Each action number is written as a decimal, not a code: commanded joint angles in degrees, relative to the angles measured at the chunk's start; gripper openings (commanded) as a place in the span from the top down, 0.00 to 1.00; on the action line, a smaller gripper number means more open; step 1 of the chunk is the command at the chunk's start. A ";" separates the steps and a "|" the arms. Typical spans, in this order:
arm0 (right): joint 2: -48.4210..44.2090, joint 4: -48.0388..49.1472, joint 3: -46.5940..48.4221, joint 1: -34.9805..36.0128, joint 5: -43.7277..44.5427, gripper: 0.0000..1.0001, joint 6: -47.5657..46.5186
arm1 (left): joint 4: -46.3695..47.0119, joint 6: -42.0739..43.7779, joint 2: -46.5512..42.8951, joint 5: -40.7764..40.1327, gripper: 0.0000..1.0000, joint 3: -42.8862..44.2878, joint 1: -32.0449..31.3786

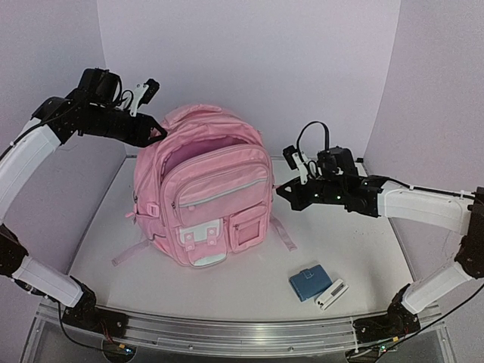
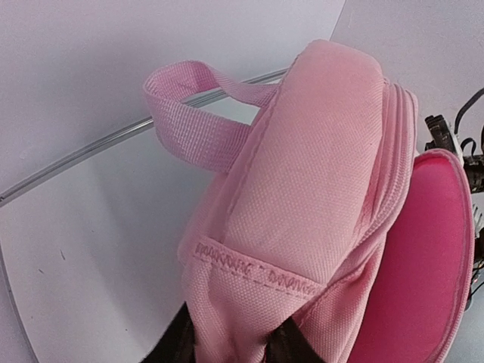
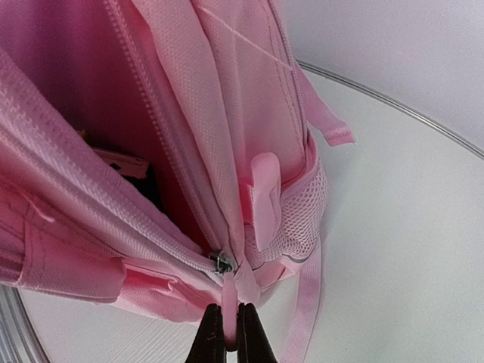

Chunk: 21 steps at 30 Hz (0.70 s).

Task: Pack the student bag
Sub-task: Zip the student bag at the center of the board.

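The student bag [image 1: 204, 198], a large light-pink backpack, stands upright mid-table with its main compartment gaping at the top. My left gripper [image 1: 157, 134] is at the bag's upper left. In the left wrist view its dark fingers [image 2: 172, 349] pinch a fold of the bag's back fabric [image 2: 249, 302], below the top handle [image 2: 189, 113]. My right gripper [image 1: 281, 190] is at the bag's right side. It is shut on the pink zipper pull [image 3: 229, 295], just below the metal slider [image 3: 221, 262], at the end of the open zipper.
A blue wallet-like case [image 1: 307, 282] and a small white device [image 1: 331, 293] lie on the table at the front right. A loose shoulder strap [image 1: 130, 253] trails from the bag's left, another strap [image 1: 285, 236] from its right. Walls enclose the table behind and at both sides.
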 commanded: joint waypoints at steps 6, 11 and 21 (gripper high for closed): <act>-7.75 6.34 5.58 0.16 2.44 1.00 -8.04 | 0.48 2.90 -0.95 1.44 0.88 -0.11 0.01; -7.92 6.35 9.49 0.16 0.54 1.00 -10.90 | 1.50 3.42 -1.22 3.27 0.90 0.30 -0.02; -6.13 6.30 17.61 1.95 -5.77 1.00 -13.59 | 1.59 4.27 -0.75 6.96 0.96 2.38 -0.01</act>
